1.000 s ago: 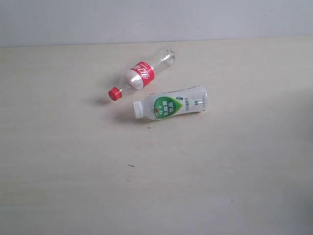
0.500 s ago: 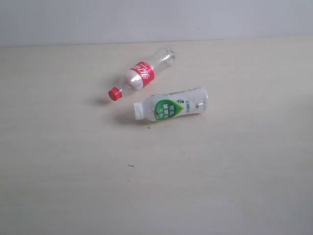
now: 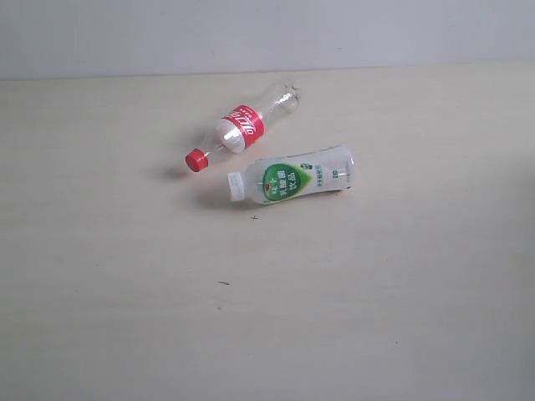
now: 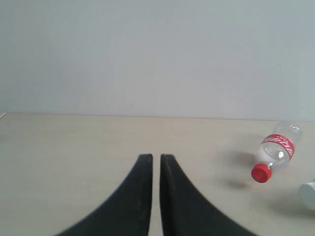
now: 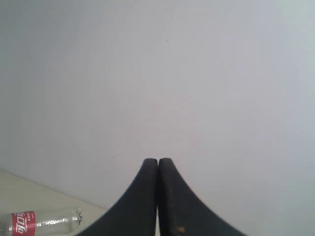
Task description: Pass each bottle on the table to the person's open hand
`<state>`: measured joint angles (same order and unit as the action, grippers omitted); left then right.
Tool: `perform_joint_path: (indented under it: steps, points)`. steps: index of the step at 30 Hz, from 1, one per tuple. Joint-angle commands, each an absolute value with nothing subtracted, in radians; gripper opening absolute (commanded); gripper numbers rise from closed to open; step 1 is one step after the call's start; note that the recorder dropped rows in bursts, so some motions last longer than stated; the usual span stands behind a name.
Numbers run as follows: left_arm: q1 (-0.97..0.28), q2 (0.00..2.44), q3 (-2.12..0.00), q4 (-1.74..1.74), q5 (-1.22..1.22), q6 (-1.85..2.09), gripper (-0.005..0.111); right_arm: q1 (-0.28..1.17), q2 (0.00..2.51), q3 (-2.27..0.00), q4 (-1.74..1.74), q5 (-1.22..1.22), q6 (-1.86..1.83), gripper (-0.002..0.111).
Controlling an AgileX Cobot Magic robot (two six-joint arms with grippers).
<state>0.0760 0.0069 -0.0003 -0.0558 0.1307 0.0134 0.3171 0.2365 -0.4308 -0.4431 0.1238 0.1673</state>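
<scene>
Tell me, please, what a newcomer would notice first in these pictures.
Two bottles lie on their sides near the middle of the pale table: a red-label bottle with a red cap and, close beside it, a green-label bottle with a white cap. The left gripper and the right gripper are both shut and hold nothing.

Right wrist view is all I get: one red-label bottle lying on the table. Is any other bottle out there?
Observer: Yes. A white-green label bottle lies on its side beside the red-label bottle, close but apart.
Operator: Which way does its cap face?
Observer: Its white cap points to the left of the exterior view, as does the red cap.
Operator: And the left gripper?
Observer: The left gripper is shut and empty, short of both bottles.
</scene>
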Motion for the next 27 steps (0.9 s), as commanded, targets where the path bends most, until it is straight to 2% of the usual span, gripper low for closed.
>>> perform_joint_path:
  steps: [1,8,17,27]
  points:
    - [0.071,0.0,0.0,-0.054,0.126,0.014,0.008,0.314,0.198,-0.34,-0.474,0.121,0.149,0.0]
    - [0.071,0.0,0.0,-0.054,0.126,0.014,0.008,0.314,0.172,-0.31,-0.517,0.051,0.137,0.0]
    - [0.071,0.0,0.0,-0.054,0.126,0.014,0.008,0.314,0.053,-0.308,-0.51,0.071,0.139,0.0]
    - [0.071,0.0,0.0,-0.054,0.126,0.014,0.008,0.314,0.036,-0.308,-0.508,0.11,0.173,0.0]
